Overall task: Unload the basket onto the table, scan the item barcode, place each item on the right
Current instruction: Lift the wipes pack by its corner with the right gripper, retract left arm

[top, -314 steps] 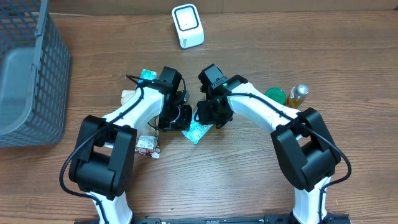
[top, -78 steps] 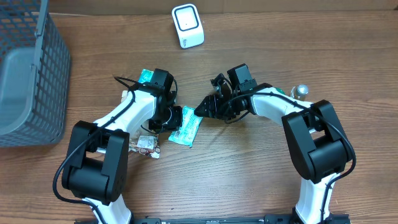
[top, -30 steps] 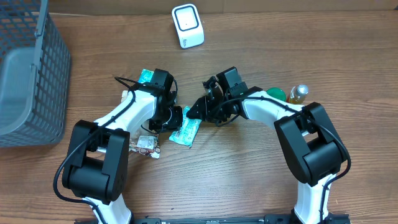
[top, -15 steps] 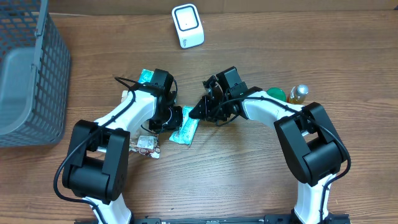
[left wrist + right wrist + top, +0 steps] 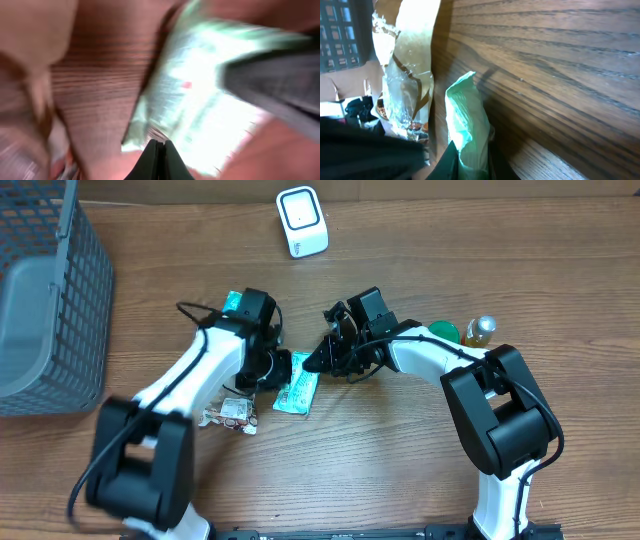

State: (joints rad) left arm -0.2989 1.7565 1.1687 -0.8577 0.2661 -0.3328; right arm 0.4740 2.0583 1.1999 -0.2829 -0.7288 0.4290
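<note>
Overhead: the green packet (image 5: 297,392) lies on the surface (image 5: 400,470) just below centre of frame, btw the left gripper (image 5: 280,370) and right gripper (image 5: 315,363), both at its upper end. Its long axis runs lower left to upper right, w/ the upper end aimed roughly at the scanner (image 5: 302,222) at top centre (well apart from it).

Left wrist: blurred, but at bottom centre the left gripper (image 5: 156,150) looks closed but empty, just off the near edge of the packet (image 5: 200,95).

Right wrist: the right gripper (image 5: 468,162) is closed on one end of the packet (image 5: 466,117), which stands up off the wood.

To do this well, prob. lift w/ both grips level, keep the film taut, and turn the barcode face (not visible here) toward the scanner window.
</note>
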